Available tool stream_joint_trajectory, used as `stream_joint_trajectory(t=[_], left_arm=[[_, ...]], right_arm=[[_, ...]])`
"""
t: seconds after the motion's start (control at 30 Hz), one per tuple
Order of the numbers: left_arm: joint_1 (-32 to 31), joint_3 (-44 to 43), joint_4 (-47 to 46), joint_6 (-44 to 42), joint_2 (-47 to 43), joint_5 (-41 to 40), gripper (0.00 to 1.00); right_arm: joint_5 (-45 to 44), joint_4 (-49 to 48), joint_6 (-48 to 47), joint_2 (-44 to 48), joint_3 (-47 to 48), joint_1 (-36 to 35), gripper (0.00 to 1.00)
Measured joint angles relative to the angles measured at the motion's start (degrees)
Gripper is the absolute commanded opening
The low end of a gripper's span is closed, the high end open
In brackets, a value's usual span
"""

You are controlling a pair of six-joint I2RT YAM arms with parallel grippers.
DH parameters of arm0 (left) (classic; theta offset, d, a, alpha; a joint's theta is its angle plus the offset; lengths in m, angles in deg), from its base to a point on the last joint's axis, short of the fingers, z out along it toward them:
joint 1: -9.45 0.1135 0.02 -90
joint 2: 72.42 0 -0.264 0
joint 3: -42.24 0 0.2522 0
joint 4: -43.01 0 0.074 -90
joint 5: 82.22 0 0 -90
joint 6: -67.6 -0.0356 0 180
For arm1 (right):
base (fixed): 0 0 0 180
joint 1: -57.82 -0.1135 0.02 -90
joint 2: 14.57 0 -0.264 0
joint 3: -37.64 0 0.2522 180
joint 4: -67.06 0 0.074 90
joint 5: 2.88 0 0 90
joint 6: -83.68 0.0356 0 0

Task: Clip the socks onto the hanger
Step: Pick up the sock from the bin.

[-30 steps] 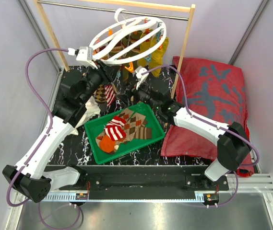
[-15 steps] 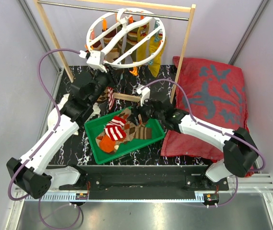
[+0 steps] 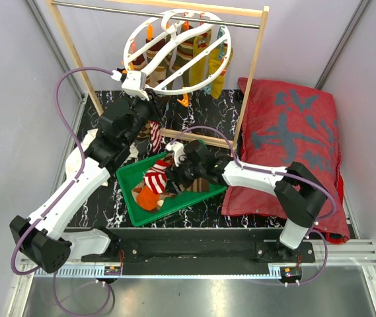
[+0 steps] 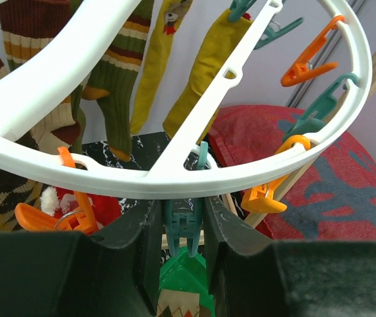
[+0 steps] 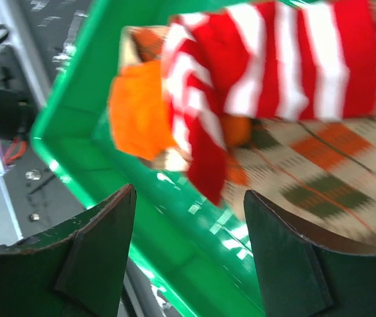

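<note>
Now | L gripper (image 4: 184, 246): jaws clamped on teal clip (image 4: 184, 218) under hanger (image 4: 128, 179) rim, prob. steadying ring, 12 o'clock of tray | R gripper (image 5: 189, 198): jaws apart over striped sock (image 5: 273, 59) in green tray (image 5: 69, 132), poised for pick | orange sock (image 5: 138, 109) touching it, argyle sock (image 5: 333, 172) beneath; may snag | rack post (image 3: 252, 79), cushion (image 3: 293, 125) at 3 o'clock

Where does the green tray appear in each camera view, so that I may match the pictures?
Top external: green tray near the centre.
Left wrist: only a corner of the tray, at the bottom edge.
Right wrist: the tray fills most of the picture.
Shared landmark: the argyle sock lying in it.
</note>
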Motion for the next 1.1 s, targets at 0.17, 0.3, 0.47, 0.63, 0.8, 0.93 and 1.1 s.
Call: stream_joint_trajectory(t=[0.17,0.3,0.47,0.63,0.8,0.93,1.1], left_arm=[[0.0,-0.3,0.6,0.0,0.0,0.0,0.0],[0.0,-0.7,1.1,0.1,0.0,0.0,0.0],[0.0,-1.8,2.4,0.5,0.2,0.0,0.0],[-0.1,-3.1,4.0,1.3,0.2,0.0,0.0],[-0.1,-3.7,4.6,1.9,0.2,-0.1,0.0],[-0.2,-3.8,5.0,2.0,0.2,-0.2,0.0],[-0.2,-3.8,5.2,2.2,0.2,-0.2,0.0]], right_arm=[[1.3,-1.4,0.2,-2.1,3.1,-2.1,0.35],[0.8,-1.5,-0.4,-3.0,5.4,-2.2,0.0],[0.8,-0.6,-1.2,-2.4,8.9,-2.2,0.0],[0.7,-0.9,-1.5,2.8,11.3,-2.2,0.0],[-3.3,-2.6,-2.2,11.3,11.1,-2.1,0.0],[-8.4,-5.0,-1.1,17.5,5.9,-0.3,0.0],[-14.5,-0.8,2.8,21.2,-4.1,5.9,0.02]])
